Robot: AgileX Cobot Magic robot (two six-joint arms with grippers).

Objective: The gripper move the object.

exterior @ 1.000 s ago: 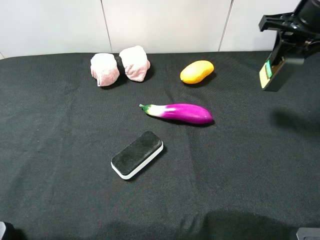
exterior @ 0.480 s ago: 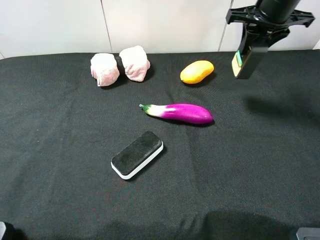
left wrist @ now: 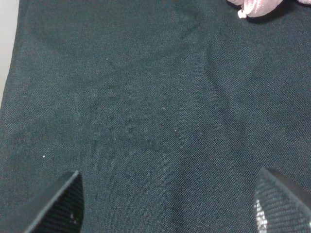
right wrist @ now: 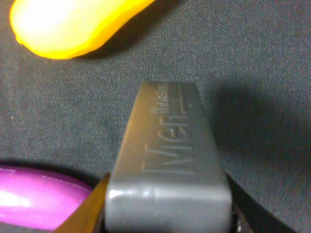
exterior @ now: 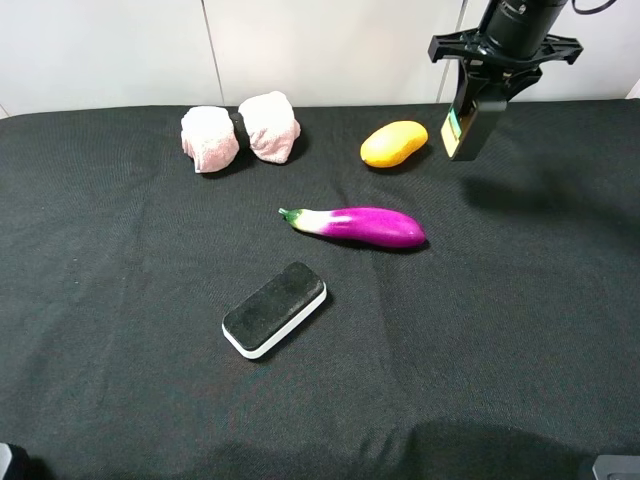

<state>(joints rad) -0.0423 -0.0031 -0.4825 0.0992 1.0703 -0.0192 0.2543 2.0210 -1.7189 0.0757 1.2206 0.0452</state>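
My right gripper (exterior: 488,88), a black claw on a dark arm, is shut on the grey flat-sided bottle (exterior: 467,124) with a green-yellow label. The bottle hangs in the air at the back right, just right of the yellow mango (exterior: 394,143), and casts a shadow on the cloth. In the right wrist view the bottle's grey embossed side (right wrist: 170,160) fills the middle, with the mango (right wrist: 68,24) and the eggplant (right wrist: 39,199) beyond it. My left gripper (left wrist: 172,208) is open and empty above bare black cloth; it does not show in the exterior view.
A purple eggplant (exterior: 362,226) lies mid-table. A black-and-white eraser block (exterior: 275,309) lies in front of it to the left. Pink rolled cloths (exterior: 240,131) lie at the back left, their edge showing in the left wrist view (left wrist: 257,6). A black cloth (exterior: 120,300) covers the table.
My right gripper has carried the bottle leftward from the right edge to a spot beside the mango. The left arm and the other objects have not moved.
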